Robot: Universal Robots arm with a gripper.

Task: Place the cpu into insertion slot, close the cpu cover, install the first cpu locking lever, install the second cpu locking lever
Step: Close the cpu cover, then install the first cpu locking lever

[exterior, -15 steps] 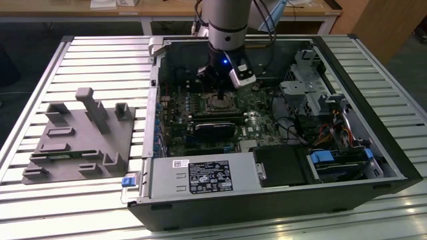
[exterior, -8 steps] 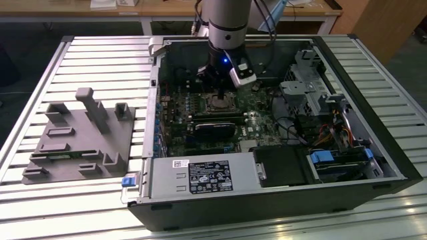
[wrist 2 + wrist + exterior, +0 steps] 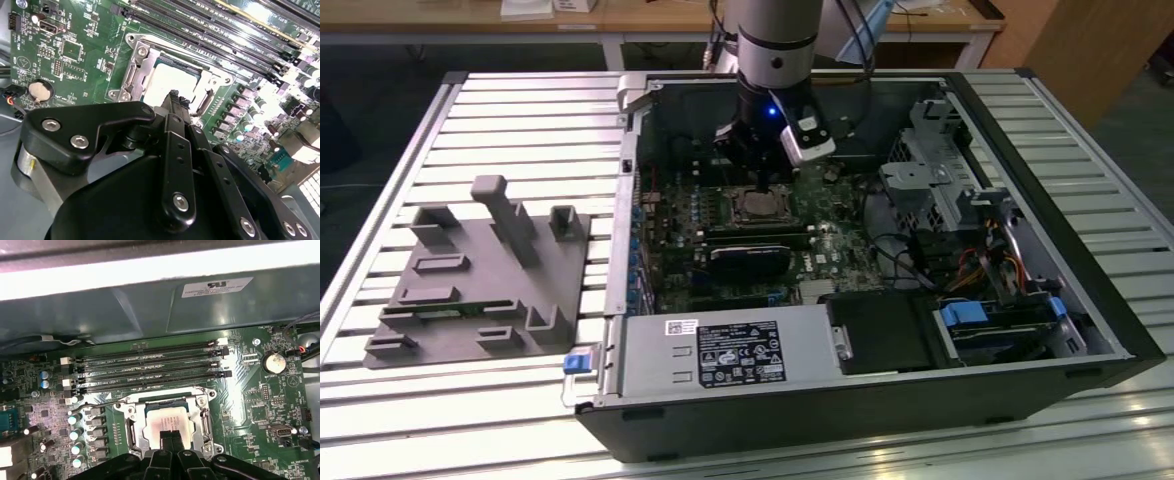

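Poised with the gripper [image 3: 169, 436] directly above the cpu [image 3: 167, 419], seated in the slot [image 3: 165, 402] and framed by the cover [image 3: 131, 426]. Pinched together at the jaws, clasping nothing, tips over the chip's edge; contact impossible to tell.

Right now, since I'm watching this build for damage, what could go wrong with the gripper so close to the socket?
The gripper, fingers shut, sits near one edge of the cpu, so a push could load it unevenly. The cpu cover frames it closely; a sideways slip might scrape it.
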